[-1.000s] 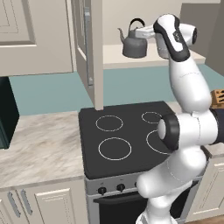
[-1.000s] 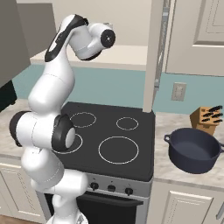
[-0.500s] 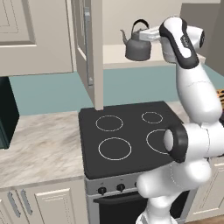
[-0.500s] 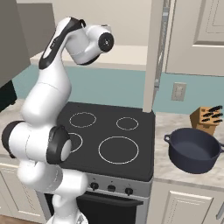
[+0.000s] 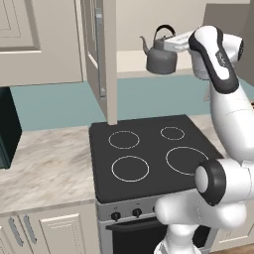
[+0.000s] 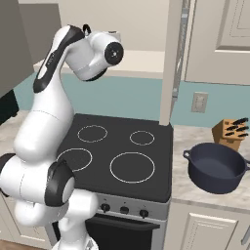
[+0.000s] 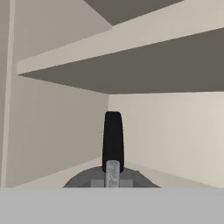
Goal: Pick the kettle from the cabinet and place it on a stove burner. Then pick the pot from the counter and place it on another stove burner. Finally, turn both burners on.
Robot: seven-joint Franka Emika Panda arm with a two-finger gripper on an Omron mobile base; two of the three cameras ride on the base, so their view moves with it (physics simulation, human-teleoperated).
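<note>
Dark grey metal, the small kettle [image 5: 161, 58] with its curved spout, knobbed lid and thin arched black handle hangs just above the pale shelf of the cream wall cabinet [image 5: 130, 60], caught by that handle in the closed two-finger gripper [image 5: 172, 43]. In the hand view the black handle [image 7: 113, 141] rises between the tips, the lid below it, though whether the base has quite cleared the shelf is hard to tell from these angles. To do this step well, the kettle should probably be drawn straight out toward the robot, kept level so it does not swing on its thin handle, and held clear of the open panelled door [image 5: 100, 54] before descending to one of the white-ringed stove burners [image 5: 172, 132] on the flat black glass cooktop. The white arm rises from the base, elbow bent high, forearm rising steeply toward the cabinet with the wrist horizontal.
</note>
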